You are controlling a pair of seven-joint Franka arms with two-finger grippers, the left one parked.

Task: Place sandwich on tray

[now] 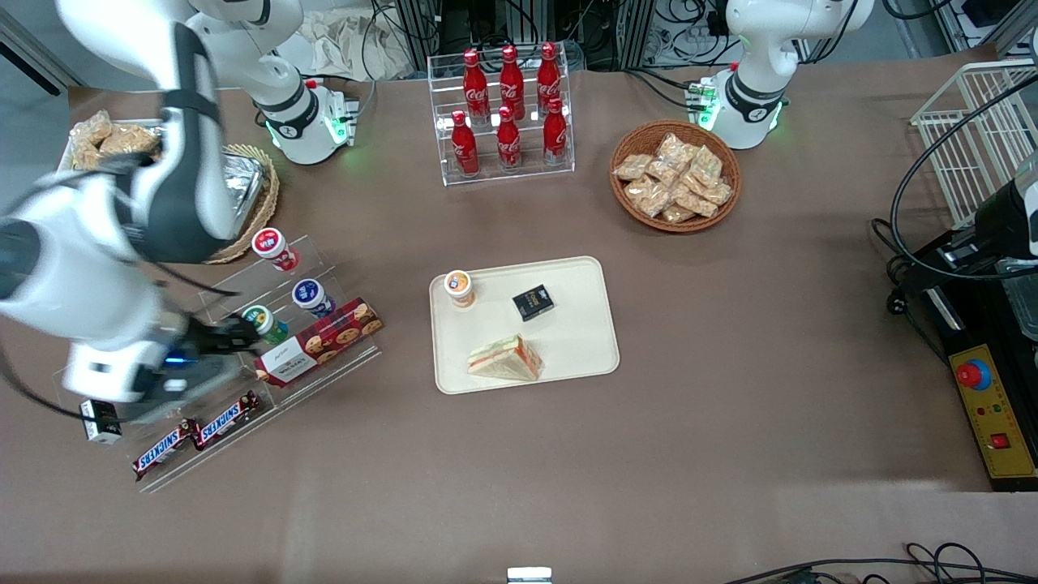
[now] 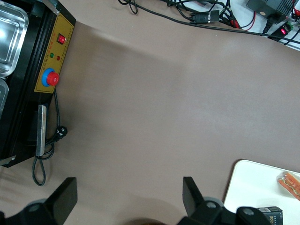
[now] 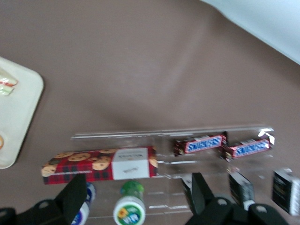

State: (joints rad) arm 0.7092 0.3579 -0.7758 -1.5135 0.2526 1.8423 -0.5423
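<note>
The sandwich [image 1: 504,358], a triangular wedge with orange and green layers, lies on the cream-beige tray [image 1: 584,276], at the tray's edge nearest the front camera. Its edge also shows in the right wrist view [image 3: 6,85] and in the left wrist view [image 2: 291,182], on the tray [image 3: 18,117] [image 2: 251,187]. My right gripper [image 1: 242,331] is open and empty. It hovers over the clear acrylic shelf [image 1: 324,369] toward the working arm's end of the table, well apart from the tray. In the right wrist view the gripper [image 3: 136,197] has a green-lidded cup [image 3: 130,209] between its fingers, below them.
The shelf holds cups [image 1: 312,297], a red cookie box [image 1: 320,341] and Snickers bars [image 1: 195,434]. An orange-lidded cup [image 1: 459,288] and a small black box [image 1: 533,302] stand on the tray. A cola bottle rack [image 1: 507,113] and a basket of snack packets [image 1: 675,174] stand farther back.
</note>
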